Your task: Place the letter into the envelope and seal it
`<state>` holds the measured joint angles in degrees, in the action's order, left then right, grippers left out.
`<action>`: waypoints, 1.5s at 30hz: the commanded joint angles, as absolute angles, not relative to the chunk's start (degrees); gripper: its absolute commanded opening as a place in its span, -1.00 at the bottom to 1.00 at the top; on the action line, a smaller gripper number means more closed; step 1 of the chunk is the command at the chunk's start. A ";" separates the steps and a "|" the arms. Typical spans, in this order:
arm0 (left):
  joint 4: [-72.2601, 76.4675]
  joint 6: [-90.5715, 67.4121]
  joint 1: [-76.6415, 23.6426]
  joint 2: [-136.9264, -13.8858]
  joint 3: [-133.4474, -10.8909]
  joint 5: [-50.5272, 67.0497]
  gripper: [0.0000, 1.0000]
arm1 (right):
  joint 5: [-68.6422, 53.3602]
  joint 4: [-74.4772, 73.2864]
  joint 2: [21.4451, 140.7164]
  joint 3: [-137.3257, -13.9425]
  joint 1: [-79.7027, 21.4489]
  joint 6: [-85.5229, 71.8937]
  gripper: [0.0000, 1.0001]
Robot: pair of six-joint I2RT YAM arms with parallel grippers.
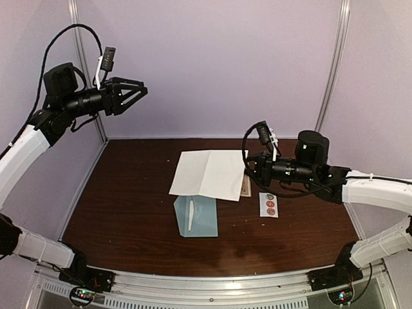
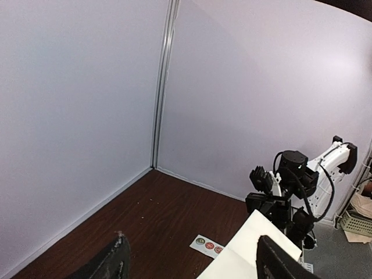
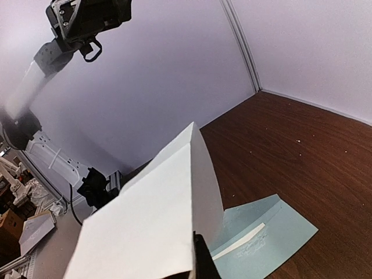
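The letter (image 1: 209,174) is held above the table with its white back up, bent along a crease into a tent shape. My right gripper (image 1: 248,168) is shut on its right edge. In the right wrist view the sheet (image 3: 157,226) fills the lower left and one dark finger (image 3: 201,261) shows against it. The light blue envelope (image 1: 196,215) lies flat below the sheet with its flap open; it also shows in the right wrist view (image 3: 264,238). My left gripper (image 1: 132,93) is open and empty, raised high at the back left.
A small white sticker strip (image 1: 268,205) with three round stickers lies right of the envelope; it also shows in the left wrist view (image 2: 209,245). Pale walls enclose the brown table (image 1: 129,212) at the back and the sides.
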<state>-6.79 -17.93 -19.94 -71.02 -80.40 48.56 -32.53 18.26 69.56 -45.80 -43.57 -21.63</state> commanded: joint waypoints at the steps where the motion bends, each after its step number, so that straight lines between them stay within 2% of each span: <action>1: -11.58 -12.66 -23.88 -77.02 -80.90 43.44 0.51 | -37.01 10.51 68.37 -49.77 -43.30 -18.06 -1.00; 9: -18.44 -3.85 -35.08 -87.49 -84.12 47.72 0.51 | -42.54 3.34 68.99 -53.05 -43.29 -15.50 -1.00; 15: -22.60 1.32 -39.67 -91.91 -84.30 53.19 0.47 | -46.18 -1.65 71.00 -55.61 -43.32 -13.27 -1.00; 17: -23.39 2.23 -40.93 -92.86 -84.37 54.90 0.38 | -47.11 -2.70 71.63 -56.13 -43.28 -12.64 -1.00; 22: -25.35 3.68 -43.13 -94.48 -84.37 56.73 -0.12 | -47.46 -5.00 72.83 -57.36 -43.31 -11.44 -1.00; 25: -27.23 4.70 -43.69 -95.45 -84.38 56.73 -0.26 | -47.40 -5.20 72.91 -57.46 -43.28 -11.33 -1.00; 35: -29.32 5.81 -44.00 -95.98 -83.24 54.37 -0.48 | -47.14 -6.42 72.80 -57.92 -43.28 -10.40 -1.00; 41: -31.30 6.93 -44.03 -96.02 -83.06 52.88 -0.53 | -46.45 -6.60 72.60 -58.10 -43.33 -10.11 -1.00; 45: -31.51 7.14 -44.03 -96.00 -82.71 52.95 -0.74 | -46.58 -6.31 72.66 -58.18 -43.33 -10.11 -1.00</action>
